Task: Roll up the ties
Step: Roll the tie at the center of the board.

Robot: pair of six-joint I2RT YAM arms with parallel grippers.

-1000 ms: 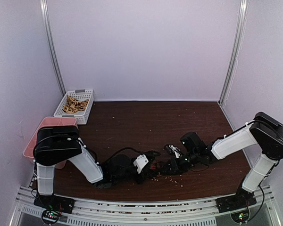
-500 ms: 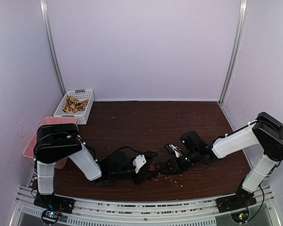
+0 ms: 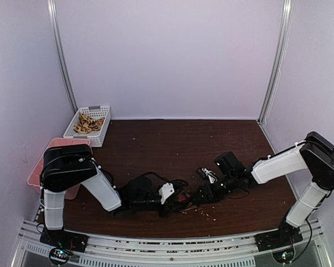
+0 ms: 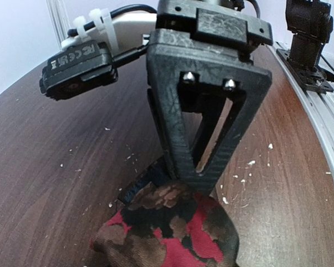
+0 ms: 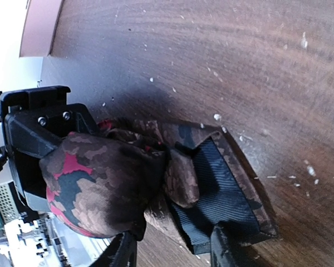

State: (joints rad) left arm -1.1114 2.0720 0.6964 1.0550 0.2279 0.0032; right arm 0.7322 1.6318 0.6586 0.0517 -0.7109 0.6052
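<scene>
One tie point(image 5: 100, 183), camouflage brown, red and black, is partly wound into a fat roll point(image 4: 167, 233) on the dark wooden table. The roll sits at the tip of my left gripper point(image 3: 175, 198), which is shut on it; its fingers are hidden under the cloth. The tie's flat end with a blue ribbed lining point(image 5: 225, 192) lies spread on the wood. My right gripper point(image 5: 172, 249) is open, one finger by the roll's edge and the other on the lining's corner. In the left wrist view a right finger point(image 4: 183, 139) stands over the roll.
A white basket point(image 3: 102, 133) holding tan fabric pieces stands at the back left. A pink bin point(image 3: 40, 162) sits at the left edge. Pale crumbs point(image 3: 203, 210) dot the wood near the grippers. Black cables point(image 3: 147, 177) loop beside the left wrist.
The right gripper's jaws have spread apart and it has drawn slightly toward the back. The left gripper with the roll has shifted a little toward the front.
</scene>
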